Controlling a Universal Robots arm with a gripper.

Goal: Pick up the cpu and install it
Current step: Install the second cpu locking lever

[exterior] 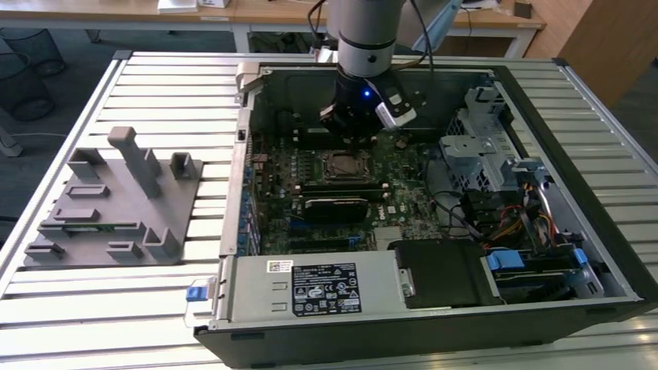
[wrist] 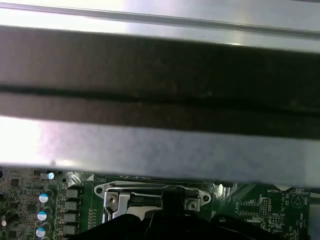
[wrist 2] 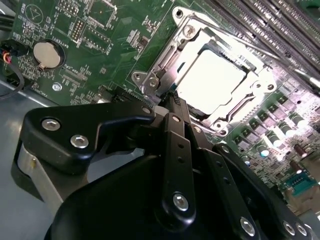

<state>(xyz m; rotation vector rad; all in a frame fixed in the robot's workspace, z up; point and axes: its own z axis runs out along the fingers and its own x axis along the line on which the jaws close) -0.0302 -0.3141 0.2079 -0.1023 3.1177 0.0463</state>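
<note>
Exterior view: gripper (exterior: 358, 137) lowered inside open computer case (exterior: 575, 254) on slatted counter (exterior: 154, 92), just above socket (exterior: 343, 163); grey holder block (exterior: 113, 204) well apart.

Second wrist view: cpu (wrist 2: 212, 82) seated flat in socket, square, pale silvery top, hemmed by metal frame (wrist 2: 165, 65); gripper fingers (wrist 2: 176, 107) pressed together, holding nothing.

First wrist view: frame (wrist: 150, 192) beneath gripper.

The cpu (wrist 2: 212, 80) has a smooth pale metal top; the hand (wrist 2: 175, 102) is matt black with shiny screws.
</note>
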